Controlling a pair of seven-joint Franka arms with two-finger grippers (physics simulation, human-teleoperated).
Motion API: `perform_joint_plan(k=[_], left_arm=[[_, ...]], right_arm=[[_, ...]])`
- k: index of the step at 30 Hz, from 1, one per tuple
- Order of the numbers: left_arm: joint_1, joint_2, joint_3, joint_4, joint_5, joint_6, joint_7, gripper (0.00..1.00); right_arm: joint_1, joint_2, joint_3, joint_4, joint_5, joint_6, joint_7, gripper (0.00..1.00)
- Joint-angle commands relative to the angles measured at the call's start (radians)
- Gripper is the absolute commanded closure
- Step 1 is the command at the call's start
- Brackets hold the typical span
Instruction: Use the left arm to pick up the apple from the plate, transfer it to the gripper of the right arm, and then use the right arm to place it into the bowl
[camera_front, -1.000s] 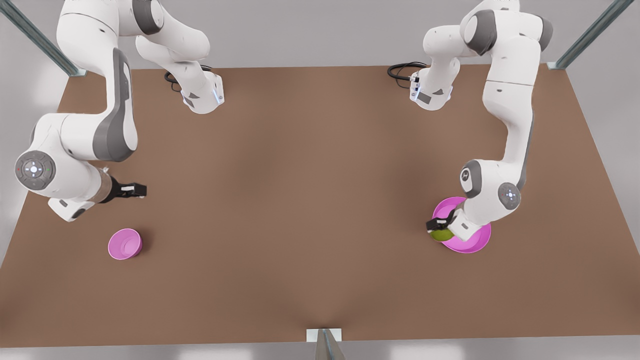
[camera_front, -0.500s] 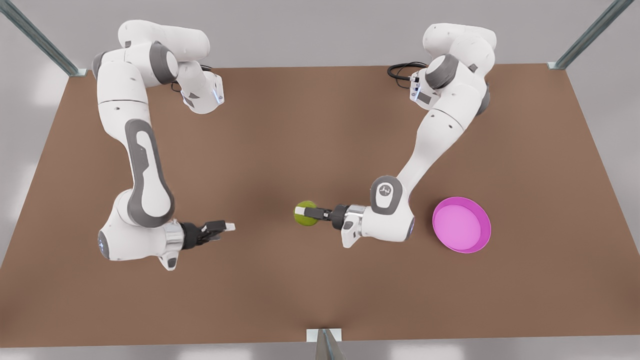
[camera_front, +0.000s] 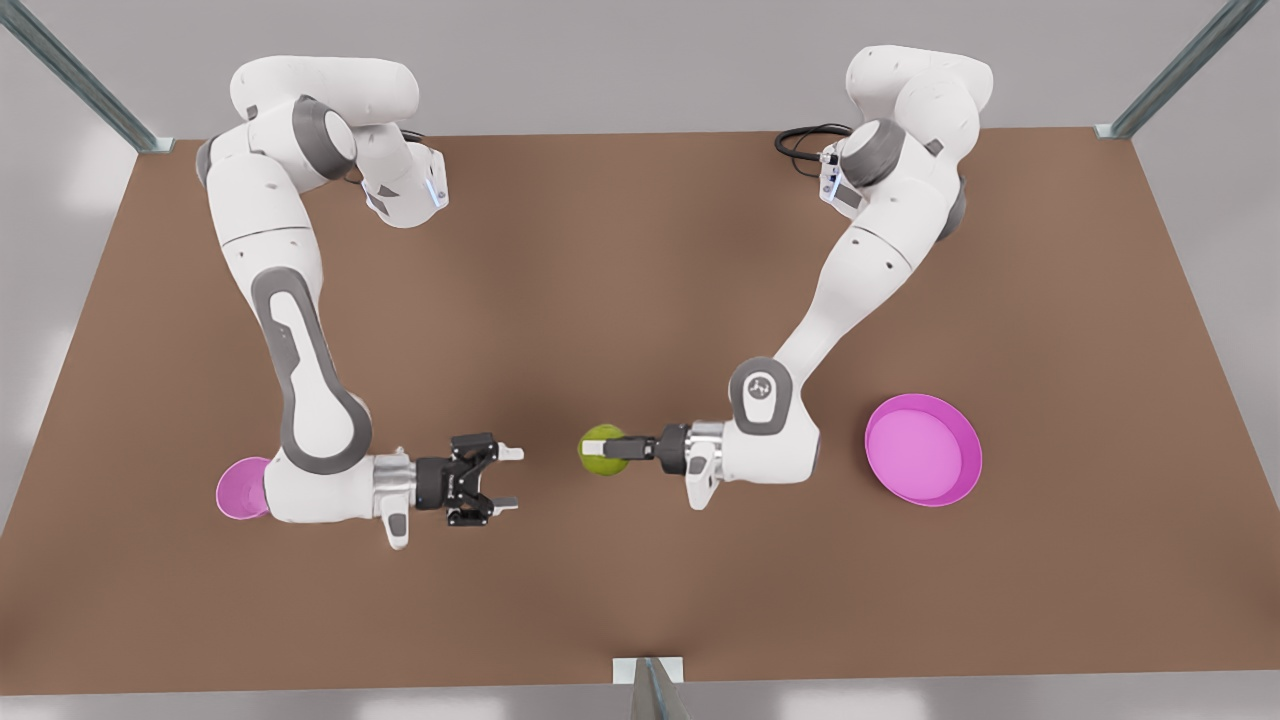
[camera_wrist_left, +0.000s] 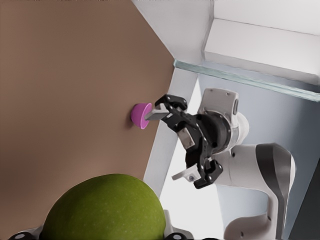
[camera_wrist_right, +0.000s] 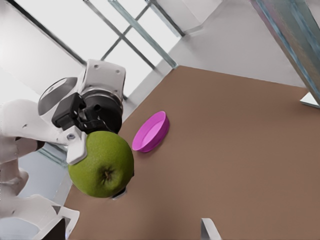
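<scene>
Brown tabletop (camera_front: 640, 280) is spread beneath both arms, with grey walls and metal framing around it. At the middle of the front view, the apple (camera_front: 603, 450) is pinched between the two short black fingers of the left gripper (camera_front: 622, 447), which reaches in from the 3 o'clock side and holds the fruit off the table. Facing it from the 9 o'clock side, well short of contact, the right gripper (camera_front: 508, 478) is held with its black linkage fingers spread wide, as is also seen in the left wrist view (camera_wrist_left: 172, 145). Behind that arm, at about 9 o'clock, the bowl (camera_front: 238, 490) is partly hidden by the wrist; at 3 o'clock beyond the left arm, the plate (camera_front: 923, 450) lies empty. The pick from the plate is judged done and the apple carried to the meeting point; the handover itself, the carry and the drop into the bowl are left. In the right wrist view the apple (camera_wrist_right: 101, 164) is shown as a round yellow-green fruit with finely speckled skin and a dark dimple turned toward the waiting gripper.
</scene>
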Motion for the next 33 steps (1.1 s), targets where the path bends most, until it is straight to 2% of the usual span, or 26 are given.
perform_joint_plan(k=[1,9,18,33], left_arm=[[0.0,0.005,-0.001,0.015,-0.017,0.007,0.044,0.19],[-0.003,0.005,-0.002,0.015,-0.018,0.007,0.043,0.19],[-0.003,0.004,-0.007,0.015,-0.018,0.007,0.039,0.19],[-0.002,0.005,-0.007,0.015,-0.017,0.009,0.044,0.19]], right_arm=[[0.0,0.005,0.011,-0.002,0.048,-0.001,-0.727,0.0],[0.007,0.045,0.046,0.021,0.102,0.029,-0.725,0.0],[0.017,0.089,0.14,0.035,0.123,0.092,-0.728,0.0],[0.018,0.095,0.176,0.013,0.151,0.075,-0.754,0.0]])
